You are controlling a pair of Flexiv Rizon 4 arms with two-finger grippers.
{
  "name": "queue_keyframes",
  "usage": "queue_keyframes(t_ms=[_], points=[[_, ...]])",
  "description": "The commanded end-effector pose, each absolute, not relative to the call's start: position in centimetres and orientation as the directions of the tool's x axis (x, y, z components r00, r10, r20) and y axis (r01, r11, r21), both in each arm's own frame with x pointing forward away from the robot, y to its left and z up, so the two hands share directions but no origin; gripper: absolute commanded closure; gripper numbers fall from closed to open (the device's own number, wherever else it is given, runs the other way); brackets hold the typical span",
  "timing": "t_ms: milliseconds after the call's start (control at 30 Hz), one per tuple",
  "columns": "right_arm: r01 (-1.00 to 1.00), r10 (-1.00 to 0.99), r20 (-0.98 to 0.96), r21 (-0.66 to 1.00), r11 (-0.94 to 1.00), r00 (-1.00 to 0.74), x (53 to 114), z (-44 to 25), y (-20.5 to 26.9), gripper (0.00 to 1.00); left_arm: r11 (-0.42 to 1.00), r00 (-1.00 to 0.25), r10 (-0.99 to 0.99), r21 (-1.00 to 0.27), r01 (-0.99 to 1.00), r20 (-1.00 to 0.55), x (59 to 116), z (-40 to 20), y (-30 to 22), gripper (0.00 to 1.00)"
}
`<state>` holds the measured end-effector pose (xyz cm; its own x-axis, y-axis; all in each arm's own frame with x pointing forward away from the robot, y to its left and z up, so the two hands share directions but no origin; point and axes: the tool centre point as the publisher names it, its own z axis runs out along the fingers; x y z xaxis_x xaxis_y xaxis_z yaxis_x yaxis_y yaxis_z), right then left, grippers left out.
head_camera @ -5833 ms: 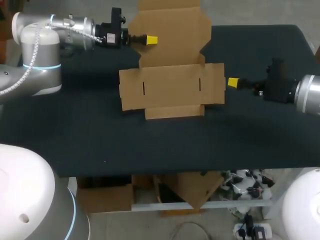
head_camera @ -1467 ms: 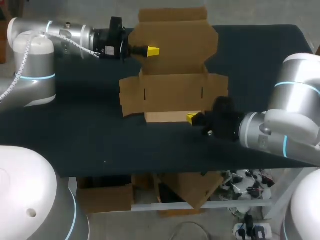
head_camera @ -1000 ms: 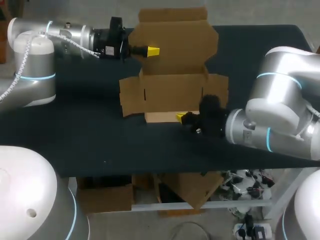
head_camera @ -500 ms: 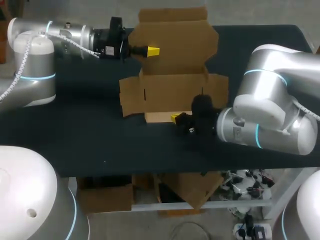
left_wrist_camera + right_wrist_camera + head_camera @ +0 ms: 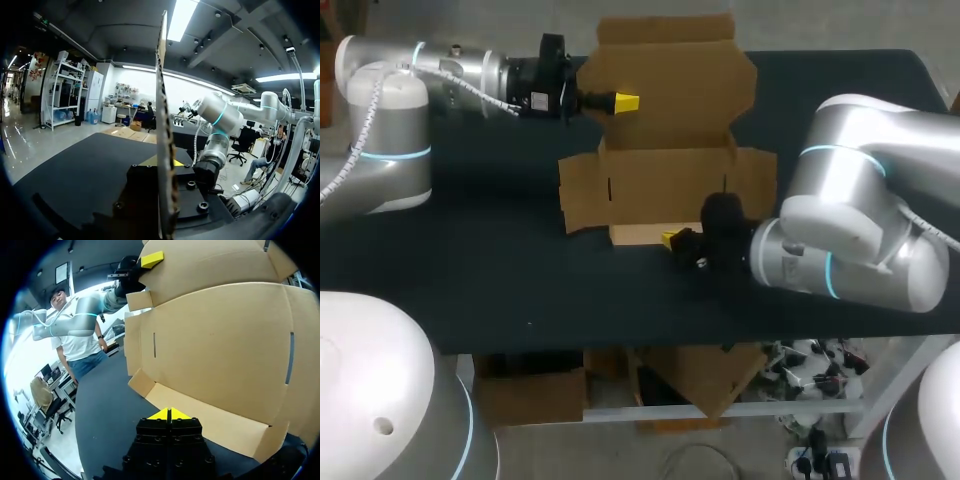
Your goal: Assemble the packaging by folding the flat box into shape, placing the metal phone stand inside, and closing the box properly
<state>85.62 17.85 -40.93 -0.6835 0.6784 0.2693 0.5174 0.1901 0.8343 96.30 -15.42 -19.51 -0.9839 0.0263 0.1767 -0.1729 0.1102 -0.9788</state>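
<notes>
A flat brown cardboard box lies on the black table, its rear lid panel tilted up. My left gripper is shut on that panel's left edge; in the left wrist view the cardboard stands edge-on between the yellow tips. My right gripper is shut, empty, low at the narrow front flap. In the right wrist view its tips point at that flap, with the box panels rising ahead and my left gripper at the far edge. No phone stand is in view.
The black tabletop stretches wide to the left and in front of the box. My right arm's bulky elbow hangs over the table's right front part, beside the box's right flap.
My right arm has slid leftward along the box's front flap, its shut gripper now near the flap's middle. The left arm and the raised panel have kept still.
</notes>
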Motion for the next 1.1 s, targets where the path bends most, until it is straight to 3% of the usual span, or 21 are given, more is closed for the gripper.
queue_keyframes(t_ms=[33, 1100], points=[[0.517, 0.727, 0.232, 0.834, 0.194, -0.647, 85.7, -41.4, 18.8, 1.0, 0.109, -0.984, 0.032, -0.979, -0.173, 0.177, 96.4, -19.6, -15.3, 1.0], [0.526, 0.748, 0.229, 0.83, 0.184, -0.623, 86.5, -42.3, 19.4, 1.0, 0.109, -0.984, 0.032, -0.979, -0.173, 0.177, 96.4, -19.6, -15.3, 1.0]])
